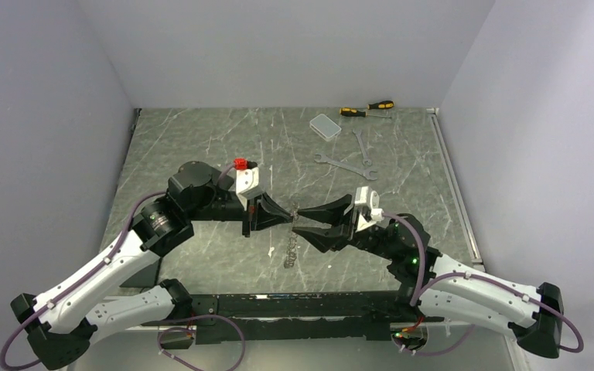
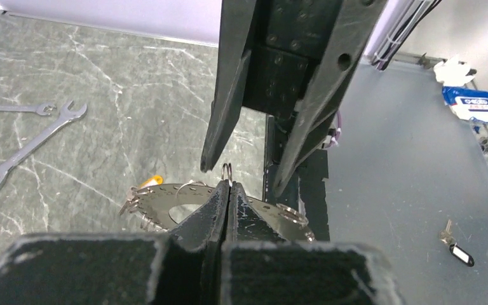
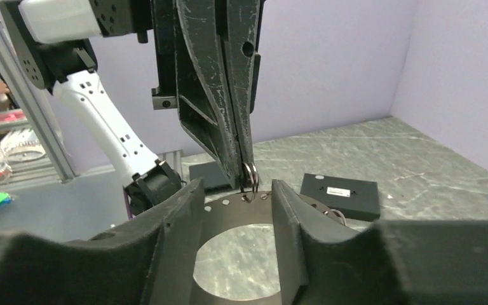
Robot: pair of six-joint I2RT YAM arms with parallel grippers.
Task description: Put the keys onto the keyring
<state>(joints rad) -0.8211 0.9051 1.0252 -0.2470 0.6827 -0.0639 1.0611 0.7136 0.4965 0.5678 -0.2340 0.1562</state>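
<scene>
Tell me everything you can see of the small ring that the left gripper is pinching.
The small ring is a thin, shiny silver loop, apparently doubled wire. One side is pinched in the tips of the shut left gripper; the rest sticks out. It sits between the fingers of the open right gripper, touching neither, above the wide keyring.
</scene>
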